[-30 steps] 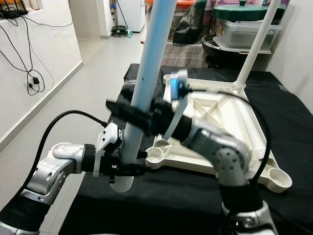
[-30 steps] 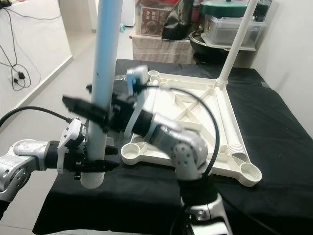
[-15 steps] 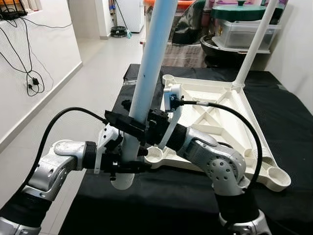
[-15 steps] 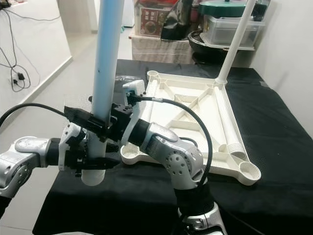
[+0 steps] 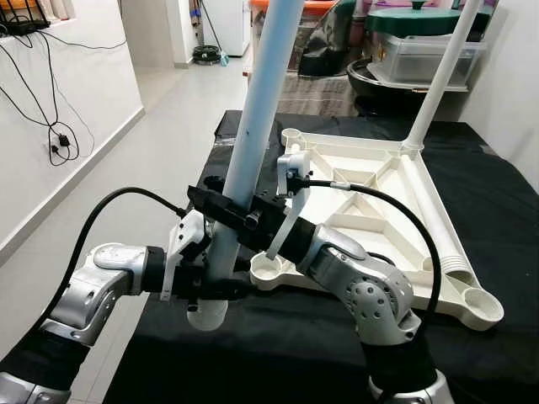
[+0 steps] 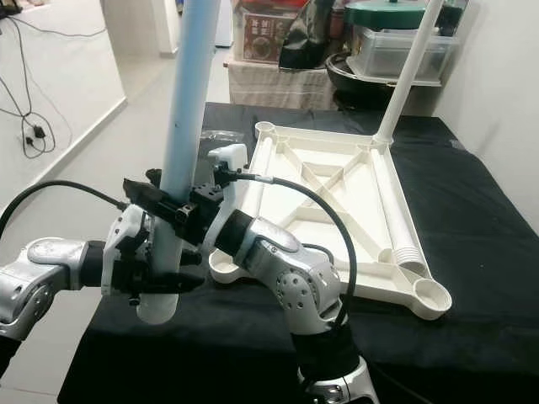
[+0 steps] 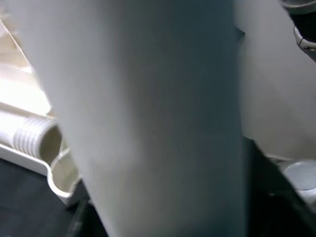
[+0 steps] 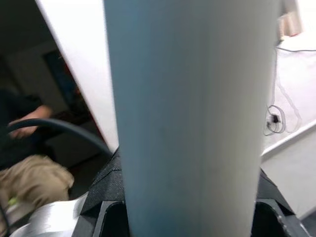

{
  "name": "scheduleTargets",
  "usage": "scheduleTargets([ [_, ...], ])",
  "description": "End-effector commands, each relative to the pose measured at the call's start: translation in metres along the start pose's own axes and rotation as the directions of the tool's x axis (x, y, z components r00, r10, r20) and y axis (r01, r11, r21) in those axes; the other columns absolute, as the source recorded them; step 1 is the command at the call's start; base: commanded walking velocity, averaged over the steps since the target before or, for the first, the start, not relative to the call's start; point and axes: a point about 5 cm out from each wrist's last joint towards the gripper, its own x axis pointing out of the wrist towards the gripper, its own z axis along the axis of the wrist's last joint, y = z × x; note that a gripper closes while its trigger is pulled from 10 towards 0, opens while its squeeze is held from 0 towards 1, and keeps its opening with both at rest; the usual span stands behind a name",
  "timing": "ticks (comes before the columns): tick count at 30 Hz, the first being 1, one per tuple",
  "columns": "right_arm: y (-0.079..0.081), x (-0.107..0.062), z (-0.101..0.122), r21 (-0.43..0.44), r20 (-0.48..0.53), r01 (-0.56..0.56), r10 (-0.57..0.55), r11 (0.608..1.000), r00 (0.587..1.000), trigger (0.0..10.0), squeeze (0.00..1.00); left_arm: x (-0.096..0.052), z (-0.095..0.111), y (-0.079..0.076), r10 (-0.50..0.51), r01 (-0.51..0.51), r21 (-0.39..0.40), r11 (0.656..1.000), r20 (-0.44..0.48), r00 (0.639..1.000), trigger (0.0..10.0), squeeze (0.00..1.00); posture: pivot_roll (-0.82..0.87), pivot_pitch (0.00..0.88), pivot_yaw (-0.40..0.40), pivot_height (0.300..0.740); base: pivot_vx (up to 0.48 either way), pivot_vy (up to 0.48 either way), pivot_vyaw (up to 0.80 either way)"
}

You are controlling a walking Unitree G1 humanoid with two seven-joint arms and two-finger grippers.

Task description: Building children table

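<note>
Hands grip one pale blue table leg (image 5: 253, 139) (long axis near upright, top tilted right): left hand (image 5: 206, 286) low, right hand (image 5: 227, 210) above, beside the upturned tabletop (image 5: 370, 189) on the bench (image 5: 497, 194).

Table leg (image 5: 261, 101) smooth matt plastic; tabletop (image 5: 396, 181) glossy white plastic; cloth (image 5: 497, 210) black matt fabric.
</note>
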Motion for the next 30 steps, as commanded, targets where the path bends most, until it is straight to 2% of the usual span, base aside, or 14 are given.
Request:
scheduleTargets([
  [1, 0.005, 0.003, -0.001, 0.018, 0.017, -0.024, 0.024, 1.0, 1.0, 0.0, 0.0, 0.008, 0.007, -0.001, -0.025, 0.025, 0.046, 0.999, 0.012, 1.0, 8.8, 1.0, 0.02, 0.0, -0.032, 0.74, 0.0, 0.0, 0.0],
  [2, 0.003, 0.002, 0.0, 0.019, 0.023, -0.013, 0.012, 1.0, 1.0, 0.0, 0.0, 0.007, 0.006, 0.002, 0.01, -0.011, 0.058, 0.998, 0.016, 1.0, 10.0, 1.0, 0.02, 0.0, -0.03, 0.74, 0.0, 0.0, 0.0],
  [10, -0.006, -0.002, 0.006, 0.006, 0.046, 0.032, -0.032, 0.999, 0.998, 0.0, 0.0, -0.002, 0.009, 0.014, 0.145, -0.149, 0.079, 0.986, 0.047, 0.988, 10.0, 1.0, 0.02, 0.0, -0.03, 0.74, 0.0, 0.0, 0.0],
  [12, -0.022, -0.009, 0.022, -0.027, 0.093, 0.106, -0.103, 0.994, 0.99, 0.0, 0.0, -0.016, 0.014, 0.022, 0.291, -0.299, 0.106, 0.948, 0.087, 0.953, 10.0, 1.0, 0.03, 0.0, -0.034, 0.74, 0.0, 0.0, 0.0],
  [16, -0.029, -0.013, 0.031, -0.048, 0.118, 0.141, -0.135, 0.989, 0.984, 0.0, 0.0, -0.024, 0.014, 0.025, 0.38, -0.391, 0.107, 0.914, 0.106, 0.919, 10.0, 1.0, 0.03, 0.0, -0.039, 0.74, 0.0, 0.0, 0.0],
  [19, -0.037, -0.02, 0.045, -0.081, 0.15, 0.174, -0.161, 0.981, 0.975, 0.0, 0.0, -0.036, 0.007, 0.032, 0.54, -0.552, 0.092, 0.829, 0.126, 0.832, 10.0, 1.0, 0.03, 0.0, -0.044, 0.74, 0.0, 0.0, 0.0],
  [21, -0.037, -0.02, 0.045, -0.081, 0.15, 0.174, -0.161, 0.981, 0.975, 0.0, 0.0, -0.036, 0.007, 0.032, 0.54, -0.552, 0.092, 0.829, 0.126, 0.832, 10.0, 1.0, 0.03, 0.0, -0.044, 0.74, 0.0, 0.0, 0.0],
  [22, -0.041, -0.023, 0.05, -0.116, 0.155, 0.2, -0.181, 0.973, 0.971, 0.0, 0.0, -0.04, 0.006, 0.033, 0.599, -0.613, 0.087, 0.785, 0.145, 0.787, 10.0, 0.64, 0.03, 0.0, -0.046, 0.74, 0.0, 0.0, 0.0],
  [23, -0.051, -0.028, 0.055, -0.164, 0.16, 0.268, -0.242, 0.949, 0.957, 0.0, 0.0, -0.045, 0.007, 0.033, 0.663, -0.681, 0.059, 0.73, 0.184, 0.726, 10.0, 0.0, 0.04, 0.0, -0.048, 0.74, 0.0, 0.0, 0.0],
  [24, -0.051, -0.028, 0.055, -0.164, 0.16, 0.268, -0.242, 0.949, 0.957, 0.0, 0.0, -0.045, 0.007, 0.033, 0.663, -0.681, 0.059, 0.73, 0.184, 0.726, 10.0, 0.0, 0.04, 0.0, -0.048, 0.74, 0.0, 0.0, 0.0],
  [25, -0.064, -0.033, 0.059, -0.148, 0.172, 0.377, -0.351, 0.914, 0.92, 0.0, 0.0, -0.047, 0.008, 0.031, 0.72, -0.741, 0.012, 0.671, 0.227, 0.656, 10.0, 0.0, 0.04, 0.0, -0.051, 0.74, 0.0, 0.0, 0.0],
  [26, -0.064, -0.033, 0.059, -0.148, 0.172, 0.377, -0.351, 0.914, 0.92, 0.0, 0.0, -0.047, 0.008, 0.031, 0.72, -0.741, 0.012, 0.671, 0.227, 0.656, 10.0, 0.0, 0.04, 0.0, -0.051, 0.74, 0.0, 0.0, 0.0],
  [27, -0.072, -0.036, 0.062, -0.127, 0.178, 0.449, -0.425, 0.885, 0.888, 10.0, 0.0, -0.048, 0.009, 0.029, 0.752, -0.773, -0.021, 0.634, 0.252, 0.609, 10.0, 0.0, 0.04, 0.0, -0.051, 0.74, 0.0, 0.0, 0.0],
  [30, -0.085, -0.04, 0.062, -0.101, 0.173, 0.564, -0.544, 0.819, 0.821, 10.0, 0.0, -0.045, 0.003, 0.026, 0.796, -0.806, -0.097, 0.584, 0.262, 0.545, 10.0, 0.0, 0.05, 0.0, -0.055, 0.74, 0.0, 0.0, 0.0],
])
